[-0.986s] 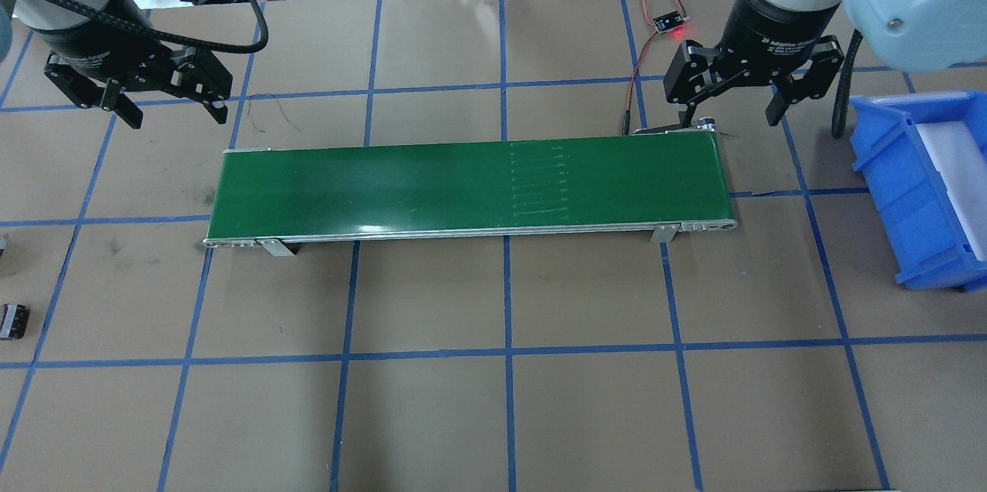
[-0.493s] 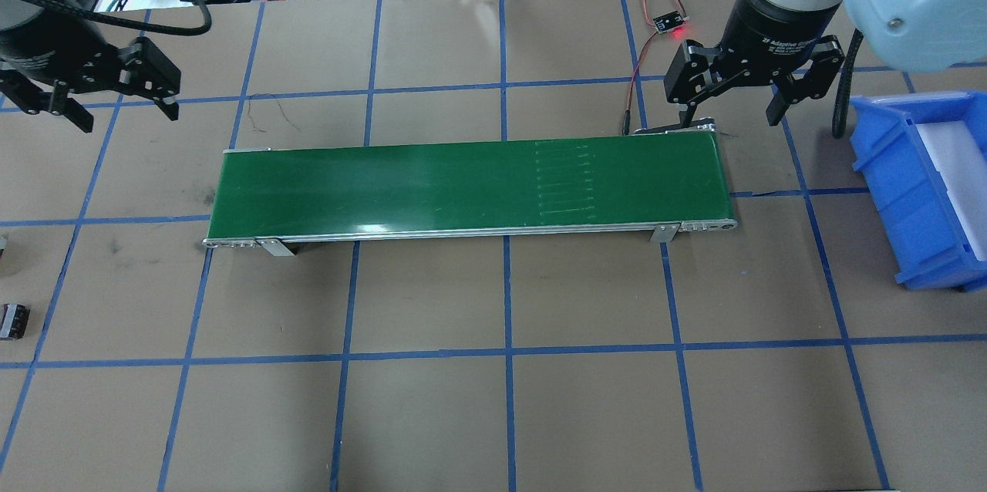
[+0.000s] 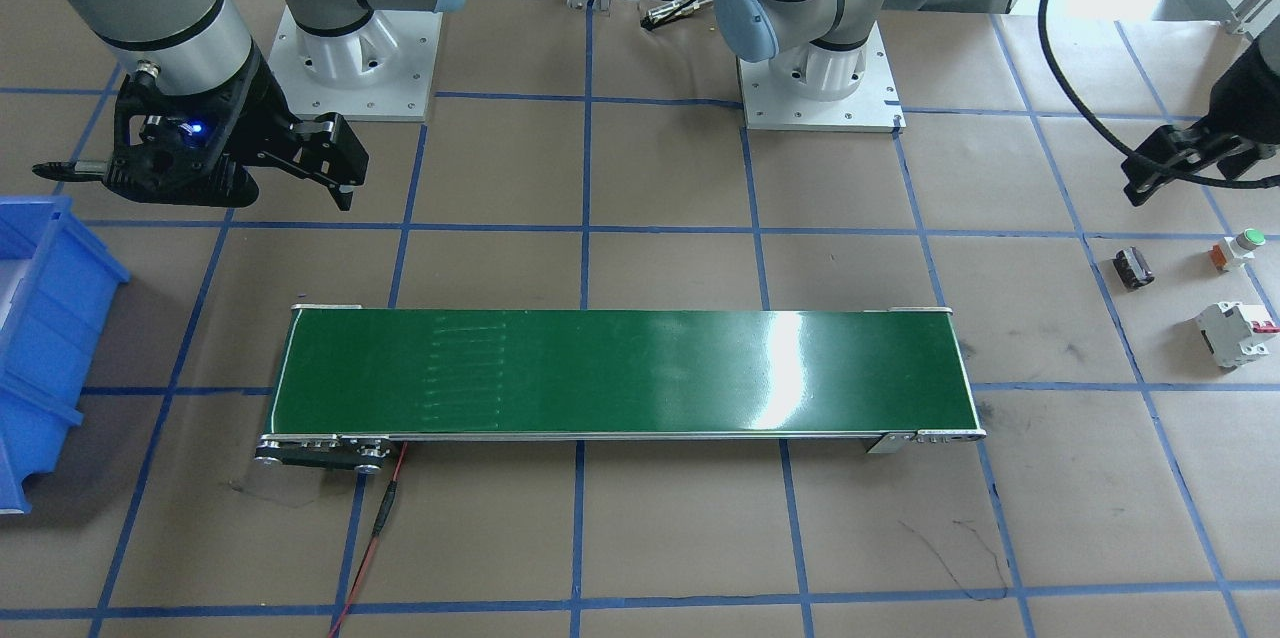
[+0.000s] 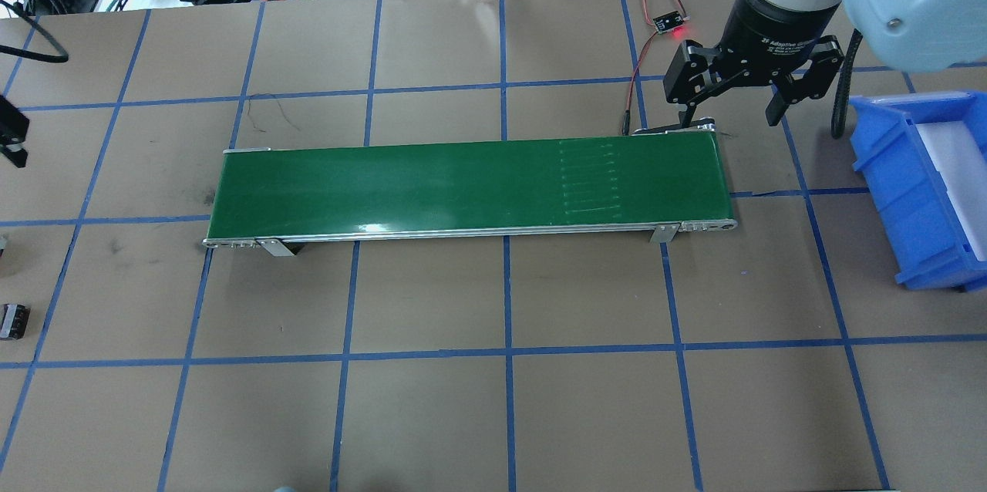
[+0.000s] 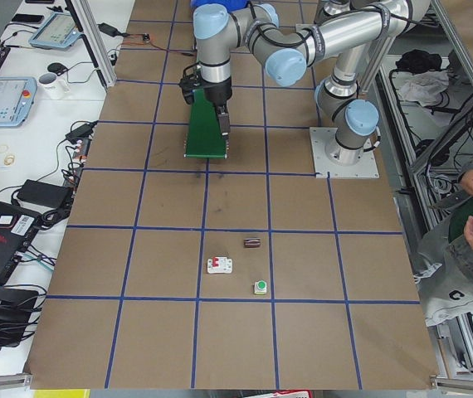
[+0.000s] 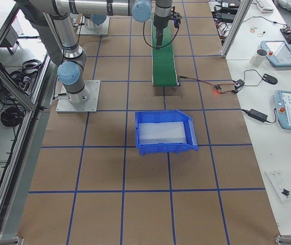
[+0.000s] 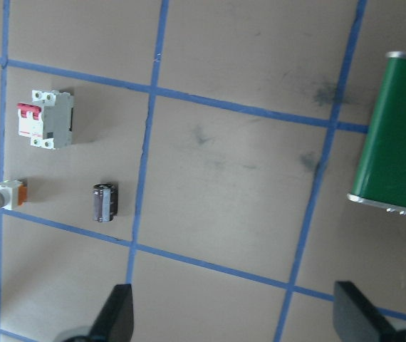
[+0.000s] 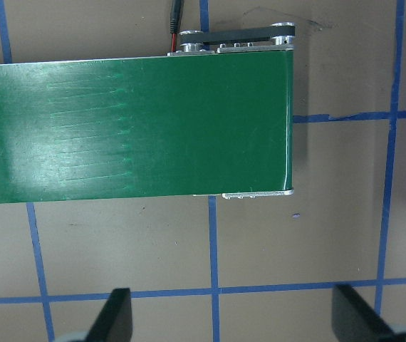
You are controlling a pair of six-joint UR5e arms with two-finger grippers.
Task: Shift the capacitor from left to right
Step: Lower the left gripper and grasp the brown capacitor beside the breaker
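Note:
The capacitor (image 7: 104, 202), a small black cylinder, lies on its side on the brown paper near the table's left end. It also shows in the front view (image 3: 1133, 269) and at the overhead view's left edge (image 4: 14, 321). My left gripper (image 7: 233, 306) is open and empty, held high above the table. In its wrist view the capacitor lies up and left of the gap between the fingers. Both fingers show in the front view. My right gripper (image 4: 729, 116) is open and empty, hovering by the right end of the green conveyor (image 4: 463, 187).
A white breaker with a red lever (image 7: 45, 119) and a green-capped push button (image 7: 2, 197) lie close to the capacitor. A blue bin (image 4: 917, 191) with a white liner stands at the table's right end. A red-lit sensor board (image 4: 669, 21) and its wires lie behind the conveyor.
My left arm has swung left, almost out of the overhead view. The marks on the conveyor belt have shifted to the right. The right arm has not moved.

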